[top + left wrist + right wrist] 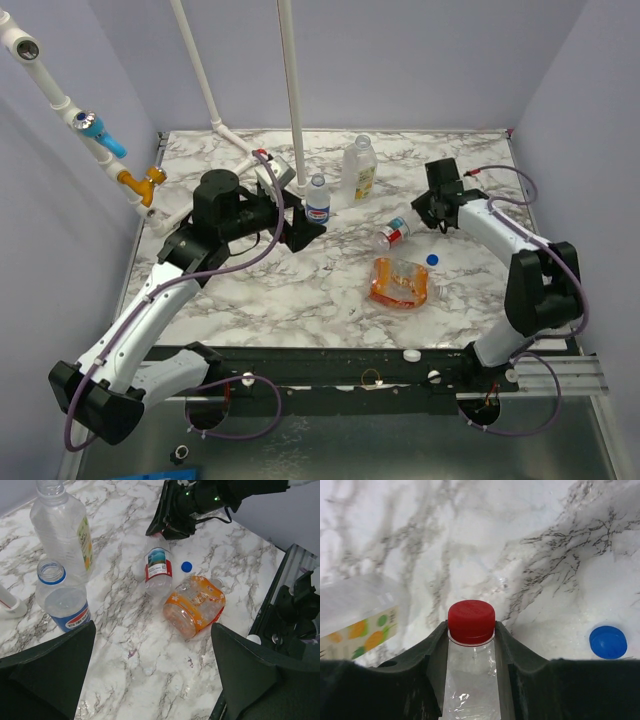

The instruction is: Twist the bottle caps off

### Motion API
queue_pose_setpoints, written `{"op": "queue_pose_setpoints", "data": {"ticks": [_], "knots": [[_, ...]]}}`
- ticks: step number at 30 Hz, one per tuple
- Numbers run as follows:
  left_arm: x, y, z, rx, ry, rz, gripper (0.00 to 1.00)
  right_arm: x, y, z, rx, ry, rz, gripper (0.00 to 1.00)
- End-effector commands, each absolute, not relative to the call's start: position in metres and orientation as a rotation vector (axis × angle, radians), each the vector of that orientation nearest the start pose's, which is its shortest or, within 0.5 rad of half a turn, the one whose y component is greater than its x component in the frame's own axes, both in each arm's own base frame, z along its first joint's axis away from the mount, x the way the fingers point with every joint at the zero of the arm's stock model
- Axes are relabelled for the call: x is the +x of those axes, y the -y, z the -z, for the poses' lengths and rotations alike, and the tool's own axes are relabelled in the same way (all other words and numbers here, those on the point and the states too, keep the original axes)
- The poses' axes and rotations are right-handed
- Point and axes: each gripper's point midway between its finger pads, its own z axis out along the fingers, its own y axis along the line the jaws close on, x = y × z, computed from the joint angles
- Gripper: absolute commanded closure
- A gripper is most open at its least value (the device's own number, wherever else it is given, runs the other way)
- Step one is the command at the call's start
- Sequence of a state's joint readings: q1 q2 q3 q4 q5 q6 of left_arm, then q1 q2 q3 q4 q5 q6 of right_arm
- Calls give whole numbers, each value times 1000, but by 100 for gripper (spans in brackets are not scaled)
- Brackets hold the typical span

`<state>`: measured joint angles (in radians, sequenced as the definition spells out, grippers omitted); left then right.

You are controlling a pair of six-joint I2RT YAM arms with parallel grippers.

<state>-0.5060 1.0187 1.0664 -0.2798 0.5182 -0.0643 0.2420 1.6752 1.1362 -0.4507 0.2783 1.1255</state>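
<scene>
My right gripper (428, 214) (471, 636) is shut on the neck of the red-label bottle (395, 235) (158, 570), just below its red cap (471, 622). That bottle's neck is raised off the marble table. My left gripper (303, 230) (152, 680) is open and empty, high above the table, short of the upright Pepsi bottle (318, 200) (62, 600), whose mouth is uncapped. The tall yellow-green-label bottle (360, 168) (62, 530) stands uncapped behind it. The orange-label bottle (400, 282) (195, 605) lies on its side. A loose blue cap (432, 259) (608, 642) (186, 566) lies near the red-label bottle.
White PVC pipes (290, 90) rise at the back left, one foot close to the Pepsi bottle. A white cap (411, 355) (253, 639) rests on the black rail (330, 365) at the table's near edge. Walls enclose the table on three sides.
</scene>
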Motion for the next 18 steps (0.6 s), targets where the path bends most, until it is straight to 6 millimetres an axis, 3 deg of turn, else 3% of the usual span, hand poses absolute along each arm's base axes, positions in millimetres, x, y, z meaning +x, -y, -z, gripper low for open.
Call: {"op": "queue_pose_setpoints", "data": {"ticks": [1,7,13,18], "knots": [[241,253,-329,799,-1679,974,1,409,-78,-144,1099,-2047,-292,76],[231,269,-344,811,-1665,1113,1,396,-99,-238,808,-1825,-555,79],[192,286,-346,868,-1727,1417,1,372,-135,-331,434,-1570,-730,82],[199,291,-343,834,-1752,1388,1,351,-174,-386,211,-1471,-843,82]]}}
